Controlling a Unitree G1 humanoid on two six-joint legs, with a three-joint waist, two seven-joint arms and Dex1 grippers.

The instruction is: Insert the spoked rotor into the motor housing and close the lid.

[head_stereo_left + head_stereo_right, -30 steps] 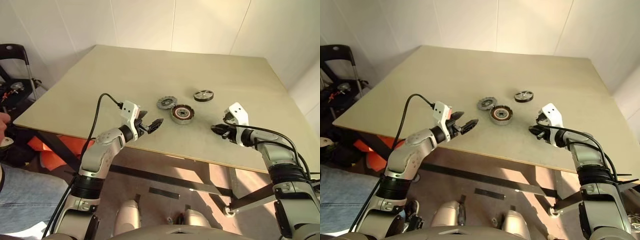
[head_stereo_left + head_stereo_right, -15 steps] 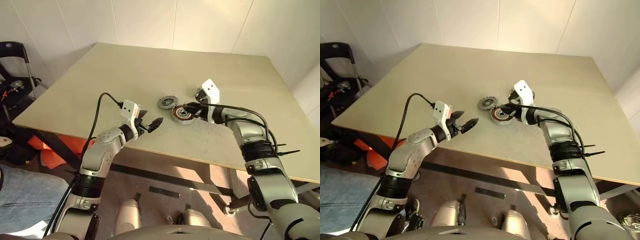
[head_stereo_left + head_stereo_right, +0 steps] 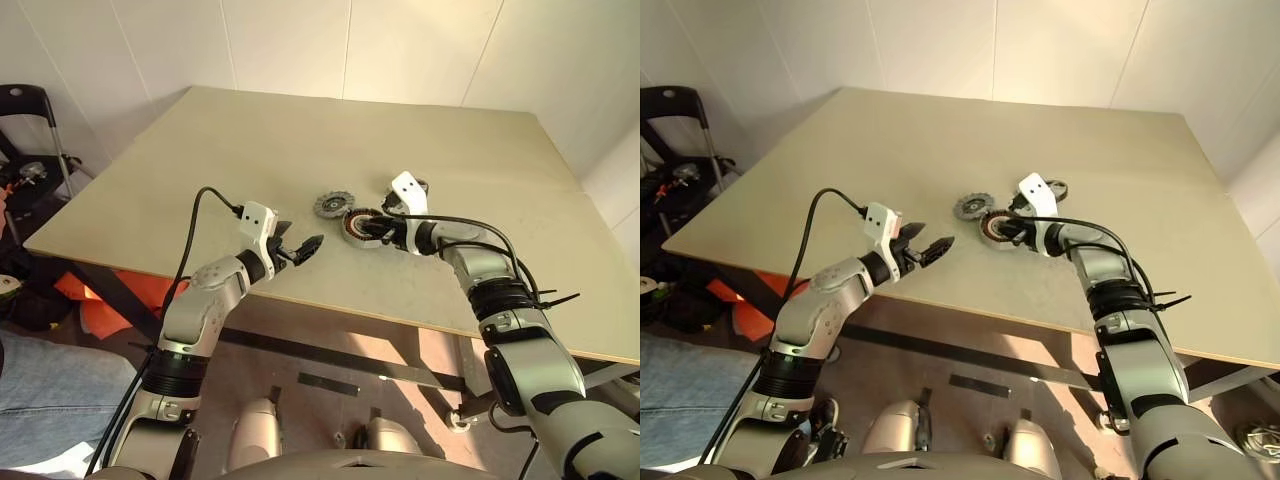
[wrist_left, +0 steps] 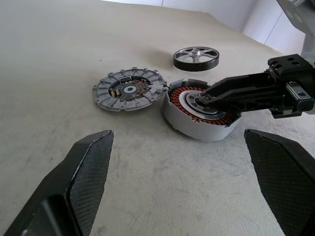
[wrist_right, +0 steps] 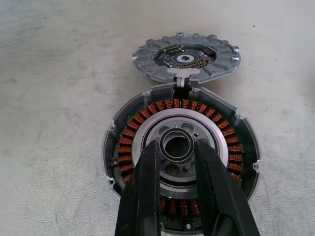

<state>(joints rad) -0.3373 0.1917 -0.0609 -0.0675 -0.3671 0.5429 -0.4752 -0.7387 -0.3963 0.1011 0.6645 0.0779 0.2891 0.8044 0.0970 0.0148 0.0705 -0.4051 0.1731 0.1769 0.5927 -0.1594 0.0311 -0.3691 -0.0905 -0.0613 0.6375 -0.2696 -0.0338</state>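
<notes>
The motor housing (image 5: 147, 118), a silver cup with copper-red windings, sits mid-table. The grey notched lid (image 4: 129, 90) lies flat beside it, touching its rim. Behind them lies the spoked rotor (image 4: 196, 56), dark-rimmed with pale spokes. My right gripper (image 5: 177, 147) reaches in over the housing. Its fingers stand a narrow gap apart, the tips resting at the dark centre on either side of the hub ring. My left gripper (image 3: 300, 240) hovers wide open near the table's front edge, left of the housing, holding nothing.
The tan table (image 3: 200, 150) stretches wide on all sides of the parts. A black chair frame (image 3: 30, 110) stands off its left side. A person's jeans-clad leg (image 3: 50, 380) is at the lower left, below the table's front edge.
My right arm has swung left and forward from the table's front right to the housing, its fingers now at the hub. The left arm has stayed put.
</notes>
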